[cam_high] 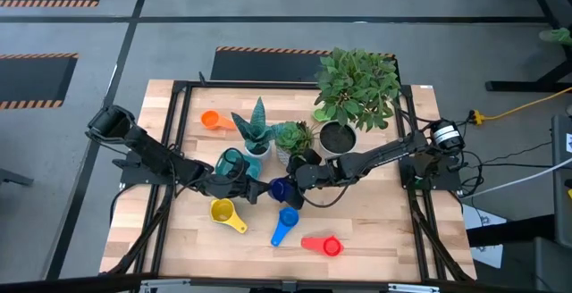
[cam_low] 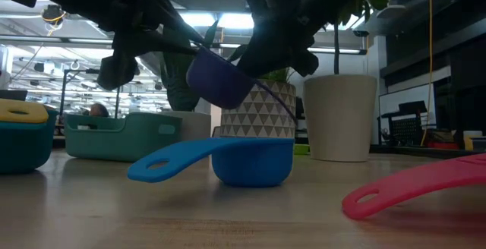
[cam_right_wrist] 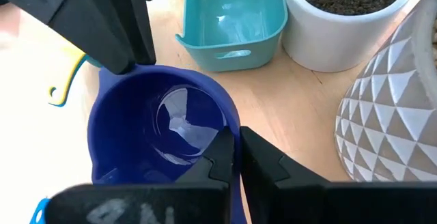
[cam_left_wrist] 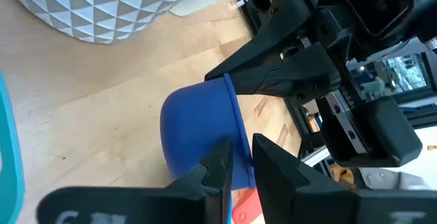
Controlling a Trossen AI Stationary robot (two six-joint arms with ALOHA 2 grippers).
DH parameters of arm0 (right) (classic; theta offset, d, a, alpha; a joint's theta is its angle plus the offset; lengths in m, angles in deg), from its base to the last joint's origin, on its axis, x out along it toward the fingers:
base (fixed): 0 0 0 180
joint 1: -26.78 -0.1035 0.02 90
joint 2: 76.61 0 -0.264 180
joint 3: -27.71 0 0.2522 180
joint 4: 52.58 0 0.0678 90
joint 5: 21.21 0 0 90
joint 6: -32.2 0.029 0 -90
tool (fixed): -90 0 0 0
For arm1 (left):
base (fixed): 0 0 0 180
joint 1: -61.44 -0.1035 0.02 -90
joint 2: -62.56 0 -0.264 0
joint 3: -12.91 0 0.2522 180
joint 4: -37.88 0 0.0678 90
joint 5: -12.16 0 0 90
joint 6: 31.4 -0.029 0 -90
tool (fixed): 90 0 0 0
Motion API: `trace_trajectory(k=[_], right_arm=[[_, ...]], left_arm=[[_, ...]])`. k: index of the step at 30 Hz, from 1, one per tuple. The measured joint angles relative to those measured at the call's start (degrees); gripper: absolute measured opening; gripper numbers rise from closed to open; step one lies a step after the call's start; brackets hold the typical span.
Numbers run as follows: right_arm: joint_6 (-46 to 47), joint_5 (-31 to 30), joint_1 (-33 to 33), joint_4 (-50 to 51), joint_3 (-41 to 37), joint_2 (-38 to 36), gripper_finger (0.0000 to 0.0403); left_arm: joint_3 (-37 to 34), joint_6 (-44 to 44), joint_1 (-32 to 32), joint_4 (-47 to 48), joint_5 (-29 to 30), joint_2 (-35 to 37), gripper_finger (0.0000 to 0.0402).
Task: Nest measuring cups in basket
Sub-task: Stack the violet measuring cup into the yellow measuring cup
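Nearest the front edge of the wooden worktop (cam_high: 375,230), the red plastic measuring cup (cam_high: 284,224) and the light blue plastic measuring cup (cam_high: 227,213) are lying loose, not yet nested; the yellow plastic measuring cup is already nested in a teal one.

Above the worktop's middle, both tools are meeting on the navy round plastic measuring cup (cam_right_wrist: 160,125), which is hanging clear of the wood. The left tool (cam_left_wrist: 237,157) has its fingers slightly open around the rim, not yet closed; the right tool (cam_right_wrist: 235,149) is gripping the opposite rim.

For a clean handover, judge that one tool should release only while the other is holding firmly, keeping the cup level.

Just beyond, the teal rectangular plastic basket (cam_right_wrist: 232,20) is standing empty beside the white plant pots (cam_right_wrist: 345,19); lower the cup squarely inside. The orange plastic measuring cup (cam_high: 213,120) is lying farthest back.
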Motion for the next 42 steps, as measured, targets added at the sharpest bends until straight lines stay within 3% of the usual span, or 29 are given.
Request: trace_trajectory(k=[21,32,42], right_arm=[[-0.07,-1.85,-0.07,-0.13,0.0,0.0,0.002],[-0.02,-2.14,0.0,-0.13,0.0,0.0,0.002],[-0.04,-2.34,0.0,-0.17,0.0,0.0,0.002]], left_arm=[[0.0,0.0,-0.02,0.0,-2.29,0.0,0.0047],[-0.02,-0.22,0.0,-0.02,-3.33,0.0,0.0079],[-0.07,-0.26,0.02,0.02,-4.24,0.0,0.0077]])
